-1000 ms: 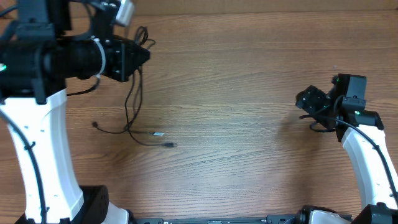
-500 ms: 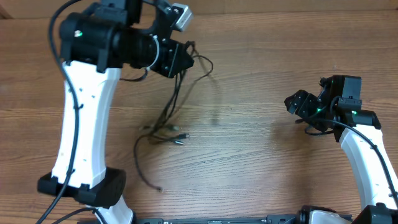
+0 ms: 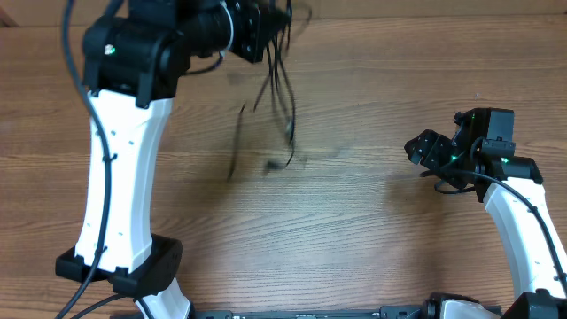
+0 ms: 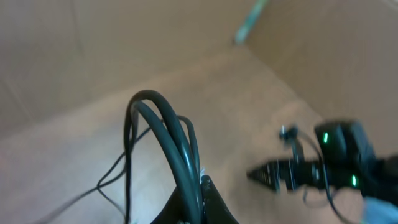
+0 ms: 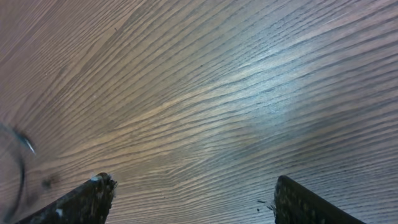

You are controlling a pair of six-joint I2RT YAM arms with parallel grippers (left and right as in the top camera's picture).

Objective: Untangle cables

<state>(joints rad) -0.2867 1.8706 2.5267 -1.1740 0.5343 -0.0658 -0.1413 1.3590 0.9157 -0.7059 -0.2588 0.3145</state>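
Left arm [image 3: 115,159]: I've swung it up and toward the far edge over the last second. It now stands tall over the left side of the surface [image 3: 372,248].

Left hand [image 3: 264,25]: clamped on the cables, near the top of the overhead view. On its wrist camera the hand [image 4: 196,208] grips a looped bend of cord at the bottom of the frame.

Cables [image 3: 282,89]: all hanging from that hand as thin black strands, smeared by motion. The wrist view shows the cables [image 4: 165,130] arching up out of the grip, with thinner strands trailing off to the left.

What changed: half a second ago the loose ends were lying on the wood. Now I see none resting there, and the lowest blurred tips swing over the middle of the surface.

Surface under the bundle: bare wood with faint shadows only.

Right hand [image 3: 423,149]: well apart from the cables on the right side, barely moved in the last half second. Its own camera shows the right hand [image 5: 196,202] with fingers spread wide, holding nothing, low over the wood.

Meaning for the task: I judge the lift lets gravity pull the strands straight. They share one grip, so separation is not yet done. The free hand could take one strand.
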